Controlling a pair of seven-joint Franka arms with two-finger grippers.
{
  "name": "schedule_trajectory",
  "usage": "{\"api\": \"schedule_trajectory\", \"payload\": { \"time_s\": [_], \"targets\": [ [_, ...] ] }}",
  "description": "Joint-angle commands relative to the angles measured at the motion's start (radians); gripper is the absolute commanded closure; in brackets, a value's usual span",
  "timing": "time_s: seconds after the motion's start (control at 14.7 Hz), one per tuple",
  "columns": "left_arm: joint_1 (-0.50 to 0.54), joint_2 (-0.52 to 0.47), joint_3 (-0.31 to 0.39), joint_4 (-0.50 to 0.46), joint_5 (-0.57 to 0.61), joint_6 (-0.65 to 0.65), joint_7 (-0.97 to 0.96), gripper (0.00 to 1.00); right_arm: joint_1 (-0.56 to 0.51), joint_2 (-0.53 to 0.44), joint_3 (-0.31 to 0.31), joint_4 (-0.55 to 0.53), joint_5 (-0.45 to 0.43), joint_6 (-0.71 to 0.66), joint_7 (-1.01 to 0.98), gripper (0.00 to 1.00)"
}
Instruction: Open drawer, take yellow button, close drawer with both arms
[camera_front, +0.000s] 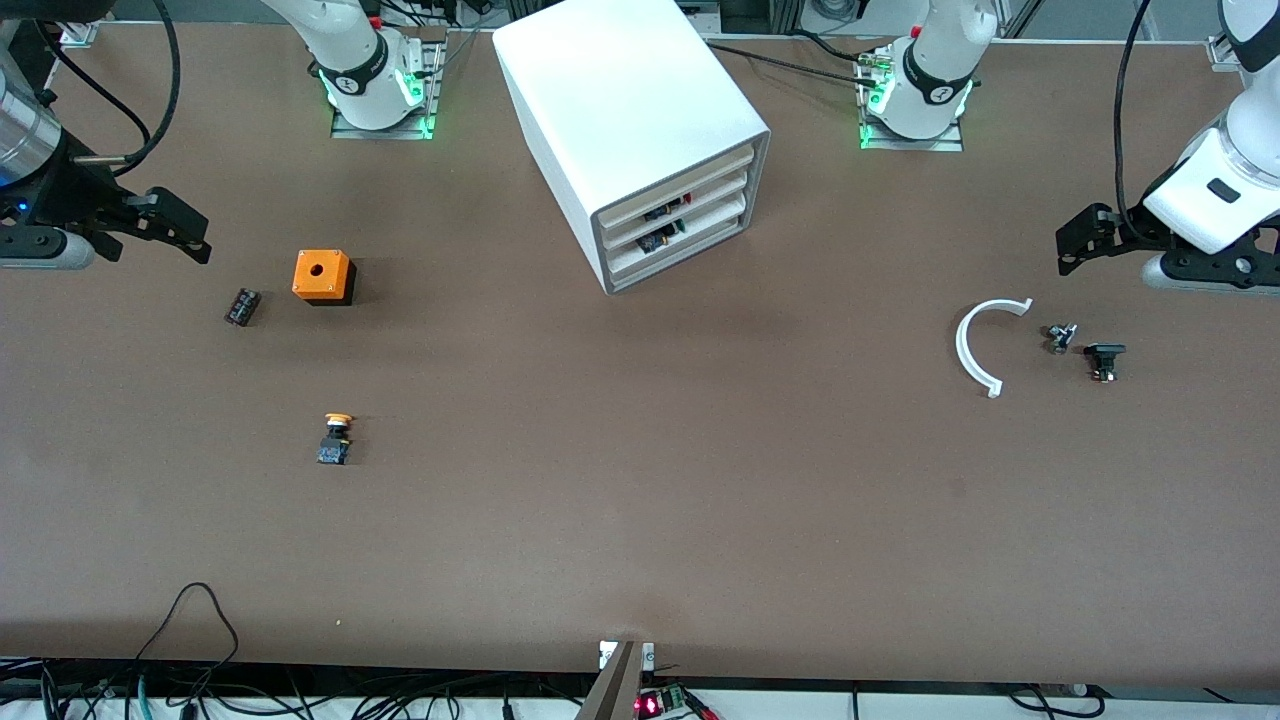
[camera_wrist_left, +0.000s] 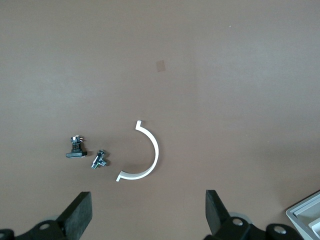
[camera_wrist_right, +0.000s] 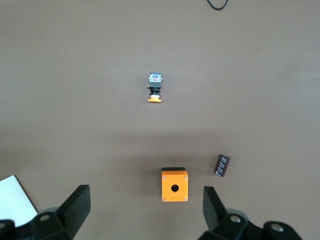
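The white cabinet (camera_front: 630, 110) stands at the middle of the table near the arms' bases. Its topmost drawer (camera_front: 690, 181) looks pushed in, level with the two lower ones. The button (camera_front: 337, 438), with orange cap, black body and blue base, lies on the open table toward the right arm's end. It also shows in the right wrist view (camera_wrist_right: 155, 87). My right gripper (camera_front: 185, 230) is open and empty, hovering near the table's end beside the orange cube; its jaws stand wide (camera_wrist_right: 145, 207). My left gripper (camera_front: 1075, 248) is open and empty above the left arm's end (camera_wrist_left: 149, 212).
An orange cube with a hole (camera_front: 322, 275) and a small black cylinder (camera_front: 242, 306) lie farther from the front camera than the button. A white curved clip (camera_front: 975, 345) and two small black parts (camera_front: 1060, 337) (camera_front: 1104, 360) lie under the left gripper.
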Motion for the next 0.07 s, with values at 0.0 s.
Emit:
{"api": "schedule_trajectory", "payload": {
  "time_s": [0.0],
  "targets": [
    [-0.008, -0.021, 0.003, -0.017, -0.005, 0.005, 0.019, 0.00, 0.008, -0.007, -0.007, -0.011, 0.019, 0.009, -0.009, 0.00]
  ]
}}
